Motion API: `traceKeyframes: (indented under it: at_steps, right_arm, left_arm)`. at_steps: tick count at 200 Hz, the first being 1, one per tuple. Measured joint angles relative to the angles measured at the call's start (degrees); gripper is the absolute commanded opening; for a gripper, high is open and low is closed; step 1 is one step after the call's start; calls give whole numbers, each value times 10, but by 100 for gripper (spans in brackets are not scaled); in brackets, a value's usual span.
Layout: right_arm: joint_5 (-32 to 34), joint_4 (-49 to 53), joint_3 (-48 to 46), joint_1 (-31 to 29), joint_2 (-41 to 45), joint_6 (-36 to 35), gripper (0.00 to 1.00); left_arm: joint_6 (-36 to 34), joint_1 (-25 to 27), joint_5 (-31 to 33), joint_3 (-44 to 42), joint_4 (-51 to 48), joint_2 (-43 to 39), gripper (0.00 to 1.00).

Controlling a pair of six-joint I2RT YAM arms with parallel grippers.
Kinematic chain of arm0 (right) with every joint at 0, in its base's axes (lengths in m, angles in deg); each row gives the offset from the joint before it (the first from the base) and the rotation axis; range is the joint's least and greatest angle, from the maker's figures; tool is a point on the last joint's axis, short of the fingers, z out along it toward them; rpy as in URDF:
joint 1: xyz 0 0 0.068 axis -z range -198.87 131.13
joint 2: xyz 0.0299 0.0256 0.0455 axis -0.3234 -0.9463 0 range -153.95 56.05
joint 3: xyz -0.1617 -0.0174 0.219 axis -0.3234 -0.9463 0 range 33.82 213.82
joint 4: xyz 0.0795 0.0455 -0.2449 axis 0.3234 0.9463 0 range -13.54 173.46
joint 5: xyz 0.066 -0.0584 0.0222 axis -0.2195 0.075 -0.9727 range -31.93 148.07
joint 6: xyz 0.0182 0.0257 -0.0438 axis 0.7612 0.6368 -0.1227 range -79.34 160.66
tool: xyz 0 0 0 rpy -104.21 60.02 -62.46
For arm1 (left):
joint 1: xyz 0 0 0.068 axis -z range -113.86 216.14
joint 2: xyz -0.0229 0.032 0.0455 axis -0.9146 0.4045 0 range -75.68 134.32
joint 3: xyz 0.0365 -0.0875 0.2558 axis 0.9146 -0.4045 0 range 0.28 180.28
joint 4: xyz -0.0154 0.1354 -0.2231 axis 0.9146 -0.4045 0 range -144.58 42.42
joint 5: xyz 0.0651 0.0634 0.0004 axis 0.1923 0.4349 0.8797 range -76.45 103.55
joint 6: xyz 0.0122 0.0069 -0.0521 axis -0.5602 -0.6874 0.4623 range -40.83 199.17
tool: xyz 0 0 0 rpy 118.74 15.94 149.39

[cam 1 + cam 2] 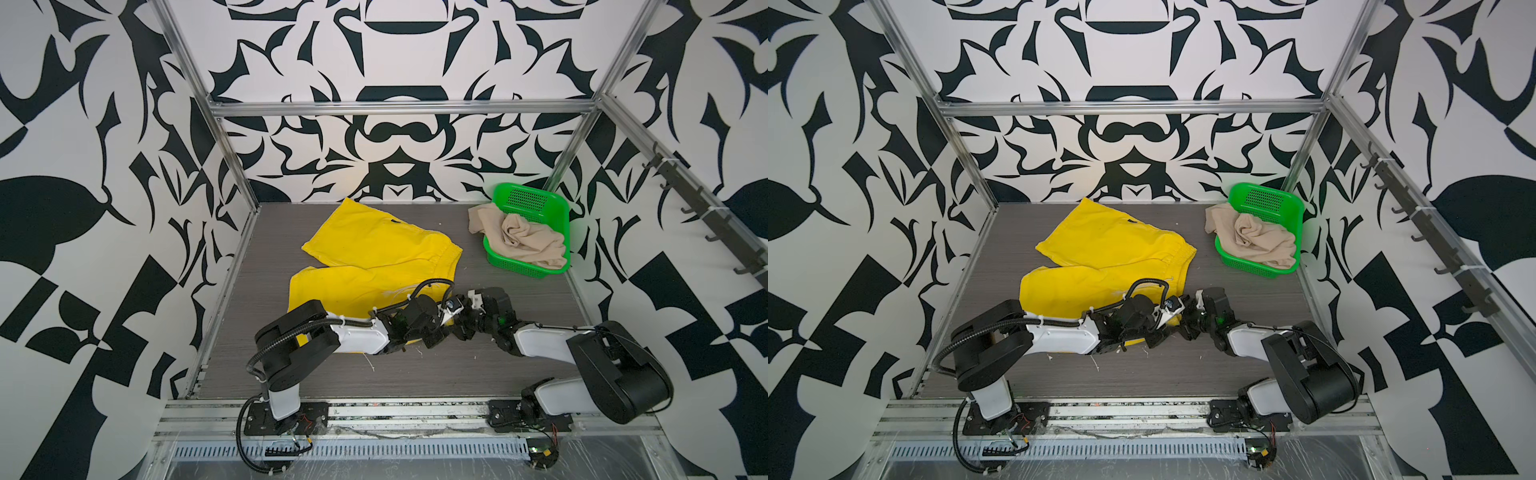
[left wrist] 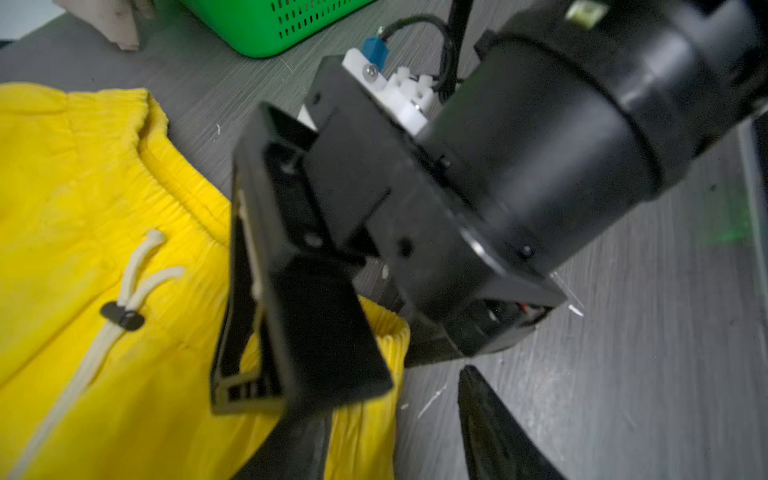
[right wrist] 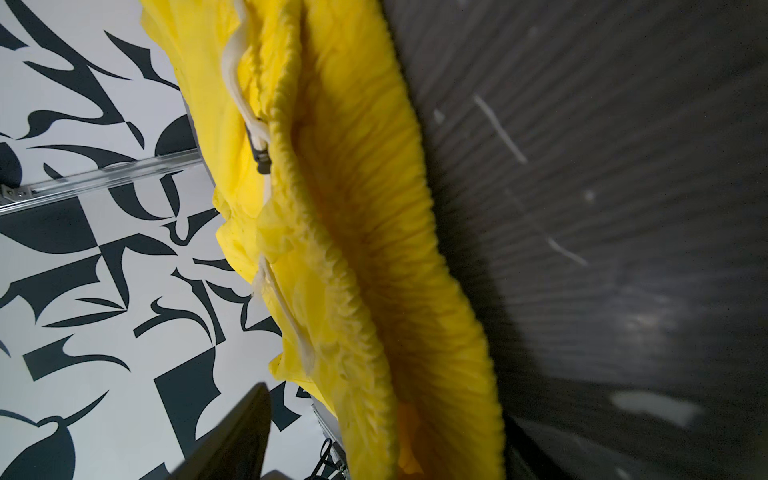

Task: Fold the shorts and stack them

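Item: yellow shorts (image 1: 365, 257). One pair, laid open on the grey table (image 1: 478, 374), left of centre in both top views. The legs are spread toward the far left and the gathered waistband (image 2: 174, 174) is turned toward the right. The waistband's long axis is seen to run from a far corner on the basket side to a near corner, where both claws are crowded. A white drawstring (image 2: 137, 266) with a dark toggle (image 2: 122, 318) is noted on the front.

Item: beige shorts (image 1: 523, 241). One pair, crumpled in the green perforated basket (image 1: 536, 195) at the far right, with one part hung over the rim on the side toward the yellow pair. It is well apart from either arm.

Right gripper (image 2: 291, 397): the jaws are set apart, and the near end of the waistband is passed between them edge-on (right wrist view). A gap is shown between one finger and the cloth, so nothing is judged to be clamped.

Left gripper (image 2: 390, 415): the jaws are parted, one finger over yellow cloth and the other over bare table. Nothing is held.

Relation for the coming move: the waistband is judged to lie lengthwise away from the right claw, toward the far right. The near corner is therefore best taken by that claw, while the legs are more easily reached by the left arm.
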Motion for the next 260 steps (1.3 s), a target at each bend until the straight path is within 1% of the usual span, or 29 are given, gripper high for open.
traceKeyframes:
  at_steps: [20,28,40,53,60,67,73,87,95,105,121,144,170,217,260]
  right_arm:
    - [0,20,6,0,0,-18,66]
    - [0,26,8,0,0,-27,62]
    - [2,35,11,0,-3,-35,60]
    - [0,38,14,0,-7,-44,52]
    - [0,40,15,0,-10,-47,46]
    - [0,43,16,0,-14,-51,43]
    - [0,45,17,0,-16,-54,38]
    - [2,55,17,0,-18,-61,23]
    - [3,61,18,0,-18,-66,17]
    - [5,71,19,0,-18,-74,11]
    - [9,94,24,0,-15,-87,4]
    - [25,139,37,0,3,-112,0]
    - [43,178,58,0,16,-136,0]
    - [63,206,85,0,9,-165,0]
    - [84,233,114,0,-5,-198,0]
  left_arm:
    - [19,-5,6,-26,-12,-49,56]
    - [32,-10,12,-33,-21,-74,56]
    - [52,-23,21,-40,-36,-111,56]
    - [80,-43,31,-42,-58,-149,57]
    - [99,-59,40,-43,-72,-168,57]
    - [118,-75,48,-43,-89,-184,57]
    - [136,-92,56,-43,-105,-194,57]
    - [170,-136,73,-39,-147,-207,56]
    - [186,-159,83,-35,-171,-206,56]
    - [205,-192,92,-29,-202,-201,56]
    - [231,-244,90,-11,-247,-184,56]
    - [261,-324,67,24,-284,-146,56]
    - [276,-386,37,48,-296,-99,55]
    - [288,-424,-9,78,-311,-8,54]
    - [289,-448,-36,163,-322,76,53]
